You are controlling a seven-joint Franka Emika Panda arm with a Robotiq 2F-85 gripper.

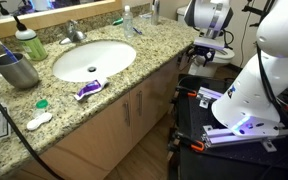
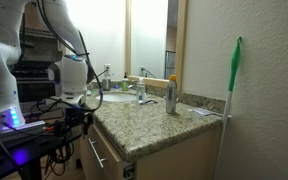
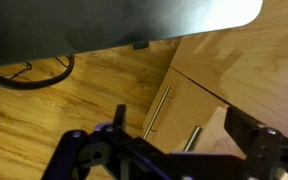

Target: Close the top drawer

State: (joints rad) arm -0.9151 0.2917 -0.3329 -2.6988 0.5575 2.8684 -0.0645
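The top drawer (image 3: 220, 122) shows in the wrist view as a lighter tan panel standing out from the vanity front, with a metal bar handle (image 3: 191, 137). In an exterior view its tan front and handle (image 2: 96, 152) sit just under the granite counter's near corner. My gripper (image 3: 179, 140) is open and empty, its two black fingers spread on either side of the drawer panel and above it. In both exterior views the gripper (image 1: 206, 52) (image 2: 79, 118) hangs close to the counter's end, in front of the vanity.
Granite counter (image 1: 134, 75) with a white sink (image 1: 94, 60), a toothpaste tube (image 1: 87, 89), a metal cup (image 1: 17, 70) and a green bottle (image 1: 29, 43). Tall cabinet doors with bar handles (image 1: 127, 112) stand below. A green broom (image 2: 232, 95) leans on the wall. The robot's cart (image 1: 229, 135) stands close by.
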